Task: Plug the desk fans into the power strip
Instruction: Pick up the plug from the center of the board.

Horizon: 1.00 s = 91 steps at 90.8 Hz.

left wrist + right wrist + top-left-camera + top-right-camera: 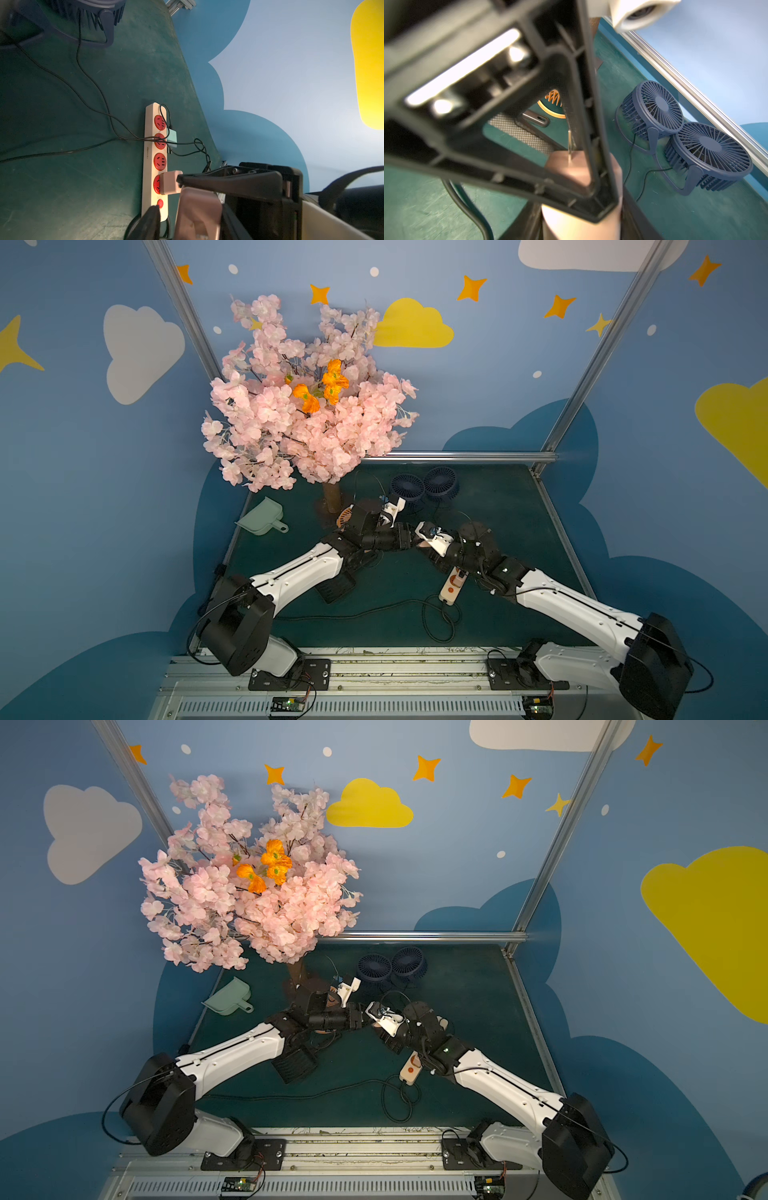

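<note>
Closest to you in both top views are the black shoulder housings of the left arm (291, 576) and right arm (573, 605). The two arms meet over the middle of the green mat (519, 510). The left gripper (413, 543) and right gripper (428, 551) are bunched together there, too hidden for you to read either claw. The power strip (452, 587) lies on the mat right of centre. Its far end is under the right wrist and its black cord (436, 622) loops toward the front. The desk fan (424, 487), two navy heads side by side, stands at the back edge, well apart from the strip. A pink blossom tree (307, 406) and a mint dustpan (262, 516) are on the left.

In the left wrist view you see the strip full length, with four red sockets. A pink adapter (169, 182) sits over the socket next to the button (160, 203). One black finger (228, 180) of the right gripper is at a second pink adapter, held up between the grippers. Its partner is hidden, so you cannot tell whether it pinches. A mint adapter (172, 138) lies just beside the strip. You cannot tell the left claw's spread either.

In the right wrist view a blurred black gripper frame fills the foreground. The fan stands beyond it, near the aluminium rail (695, 95).
</note>
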Available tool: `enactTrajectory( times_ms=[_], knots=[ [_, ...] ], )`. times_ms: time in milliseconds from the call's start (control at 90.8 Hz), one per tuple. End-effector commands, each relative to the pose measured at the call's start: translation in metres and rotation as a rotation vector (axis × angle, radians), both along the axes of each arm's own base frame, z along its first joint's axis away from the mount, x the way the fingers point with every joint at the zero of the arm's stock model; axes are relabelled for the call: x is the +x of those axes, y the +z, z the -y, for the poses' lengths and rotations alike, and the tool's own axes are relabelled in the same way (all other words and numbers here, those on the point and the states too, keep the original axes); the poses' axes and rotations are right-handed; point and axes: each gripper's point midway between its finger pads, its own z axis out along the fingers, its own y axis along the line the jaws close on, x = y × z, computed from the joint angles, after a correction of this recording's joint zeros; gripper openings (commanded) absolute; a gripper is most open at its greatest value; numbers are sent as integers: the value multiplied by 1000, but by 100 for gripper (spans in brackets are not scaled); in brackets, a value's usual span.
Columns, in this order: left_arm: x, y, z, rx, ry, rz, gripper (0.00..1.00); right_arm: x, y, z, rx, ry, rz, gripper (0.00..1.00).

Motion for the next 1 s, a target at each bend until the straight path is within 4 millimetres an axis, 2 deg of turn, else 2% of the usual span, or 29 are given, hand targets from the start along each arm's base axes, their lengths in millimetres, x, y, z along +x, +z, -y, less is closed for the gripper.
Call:
enactTrajectory(
  times_ms=[0,121,198,242,297,352,463,540,595,705,771,782,892,991],
  knots=[
    [-1,12,11,-45,-56,16,40,-4,9,-2,26,14,13,35],
    [-4,14,20,-59,-65,21,25,7,16,9,73,-83,31,46],
    [-6,18,26,-73,-76,25,16,12,27,17,126,-149,45,68],
    [-4,20,26,-79,-63,27,13,18,35,26,161,-221,43,76],
    [-1,22,23,-91,-31,32,12,23,48,38,219,-306,21,86],
    [6,27,17,-108,17,40,10,25,60,52,301,-395,-27,92],
    [15,40,8,-160,100,53,9,24,89,83,530,-540,-173,96],
    [19,50,8,-207,129,47,10,24,101,101,739,-624,-321,97],
    [20,59,9,-252,133,41,10,23,107,107,904,-656,-440,97],
    [19,76,12,-325,122,32,11,17,119,99,1151,-585,-674,96],
    [17,83,13,-351,116,27,11,13,137,91,1282,-494,-768,96],
    [17,83,13,-354,116,25,11,13,132,89,1290,-493,-790,96],
    [14,90,12,-392,116,11,11,7,144,80,1427,-376,-919,94],
    [12,98,13,-430,111,4,11,0,148,70,1436,-306,-1000,92]
  ],
)
